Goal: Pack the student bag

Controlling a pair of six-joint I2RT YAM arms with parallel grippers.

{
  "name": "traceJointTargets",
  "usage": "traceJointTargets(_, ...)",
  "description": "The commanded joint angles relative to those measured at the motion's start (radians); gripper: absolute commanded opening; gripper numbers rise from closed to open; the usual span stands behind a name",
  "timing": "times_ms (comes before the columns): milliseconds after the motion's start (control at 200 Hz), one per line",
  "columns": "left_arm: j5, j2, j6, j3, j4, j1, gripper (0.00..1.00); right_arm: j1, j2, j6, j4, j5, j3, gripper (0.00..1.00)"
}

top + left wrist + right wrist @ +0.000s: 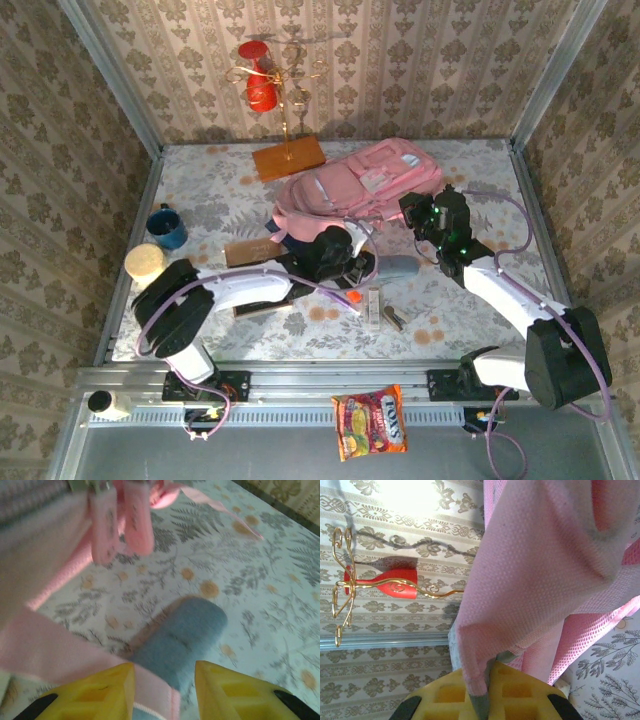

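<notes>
From above, the student bag [365, 180] lies upper centre, with the right gripper [420, 213] at its right edge.

Left wrist: the left gripper [164, 680] is above a grey-blue pouch [182, 635], and it is not gripping.

Right wrist: the jaws are clamped on bag fabric.

This is likely the bag strap pickup. Next comes a firm pinch on the pink strap [60, 652].

Your table [215, 185], covered in floral cloth, carries the bag [365, 180] toward its far edge, a stand [289, 158] at the far edge, a mug [167, 226] and a tan round thing [145, 262] by the left edge, and a book [250, 250], a pouch [397, 268] and a small white item [373, 305] nearer the near edge.
</notes>
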Motion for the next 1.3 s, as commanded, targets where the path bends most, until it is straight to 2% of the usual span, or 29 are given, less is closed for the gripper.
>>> traceJointTargets(0, -0.084, 0.028, 0.055, 0.043, 0.124, 0.01, 0.36, 0.011, -0.054, -0.009, 0.062, 0.002, 0.049, 0.02)
traceJointTargets(280, -0.139, 0.083, 0.071, 0.078, 0.199, 0.045, 0.33, 0.011, -0.061, -0.015, 0.067, -0.003, 0.035, 0.02)
traceJointTargets(500, -0.092, 0.077, 0.08, 0.075, 0.239, 0.065, 0.26, 0.012, -0.056, -0.033, 0.06, -0.011, 0.035, 0.02)
traceJointTargets(790, 0.009, 0.083, 0.051, 0.088, 0.305, 0.082, 0.26, 0.013, -0.051, -0.035, 0.06, -0.02, 0.02, 0.02)
traceJointTargets(1060, -0.015, 0.108, 0.027, 0.124, 0.306, 0.085, 0.26, 0.02, -0.051, -0.035, 0.065, -0.023, 0.01, 0.01)
traceJointTargets(1295, -0.016, 0.13, -0.016, 0.147, 0.332, 0.085, 0.19, 0.023, -0.05, -0.041, 0.068, -0.024, -0.012, 0.01)
